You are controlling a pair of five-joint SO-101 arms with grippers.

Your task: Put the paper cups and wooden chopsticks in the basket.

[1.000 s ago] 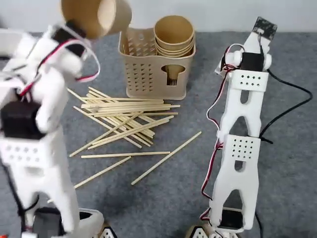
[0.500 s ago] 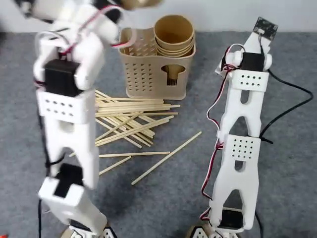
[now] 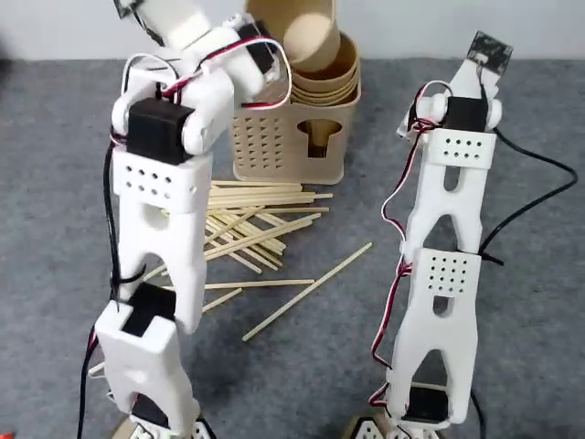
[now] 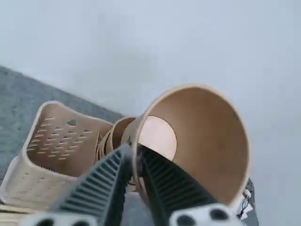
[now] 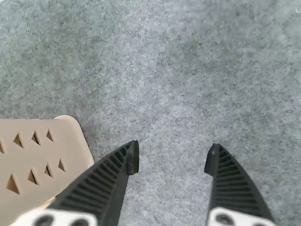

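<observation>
My left gripper is shut on the rim of a brown paper cup, tilted on its side. In the high view that cup hangs just above the stack of paper cups in the beige basket. Wooden chopsticks lie in a loose pile on the grey mat in front of the basket. My right gripper is open over bare mat beside the basket's corner, with nothing between its fingers.
A few stray chopsticks lie nearer the arm bases. The right arm stands upright to the right of the basket. Grey mat covers the table.
The left arm has swung right with the cup, from above the table's left side to over the basket's cup stack. The right arm has stayed still.
</observation>
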